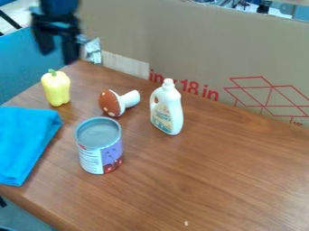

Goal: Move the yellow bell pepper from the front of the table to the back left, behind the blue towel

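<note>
Pincer is held spread at view's eleven o'clock; yellow pepper is placed nearest, six o'clock from it, long axis aligned twelve-to-six.

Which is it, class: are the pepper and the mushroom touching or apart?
Apart. The camera view shows it: a strip of bare table runs between the pepper and the cap of the mushroom.

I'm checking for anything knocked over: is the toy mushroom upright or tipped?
Tipped: the mushroom lies with its spotted cap beside its white stem, not above it.
</note>
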You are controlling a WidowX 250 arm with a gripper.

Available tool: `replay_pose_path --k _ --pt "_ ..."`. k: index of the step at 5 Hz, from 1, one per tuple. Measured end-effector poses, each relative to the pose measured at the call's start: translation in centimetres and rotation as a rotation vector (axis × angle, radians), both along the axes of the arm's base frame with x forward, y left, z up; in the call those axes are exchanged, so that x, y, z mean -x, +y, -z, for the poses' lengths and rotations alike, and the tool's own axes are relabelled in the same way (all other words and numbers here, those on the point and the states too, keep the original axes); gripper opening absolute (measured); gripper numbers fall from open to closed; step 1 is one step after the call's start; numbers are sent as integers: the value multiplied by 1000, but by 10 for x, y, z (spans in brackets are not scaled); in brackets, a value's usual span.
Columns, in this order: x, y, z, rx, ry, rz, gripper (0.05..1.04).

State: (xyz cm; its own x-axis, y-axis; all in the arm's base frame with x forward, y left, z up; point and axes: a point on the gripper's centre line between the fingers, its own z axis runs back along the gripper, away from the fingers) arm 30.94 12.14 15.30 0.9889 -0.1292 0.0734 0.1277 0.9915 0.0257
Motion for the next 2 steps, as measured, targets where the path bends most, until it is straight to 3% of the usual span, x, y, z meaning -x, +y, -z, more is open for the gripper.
replay_pose_path --k 1,2 --pt "11 -55 1 -65 5 211 1007" --pt "37 -104 8 -35 31 294 1006"
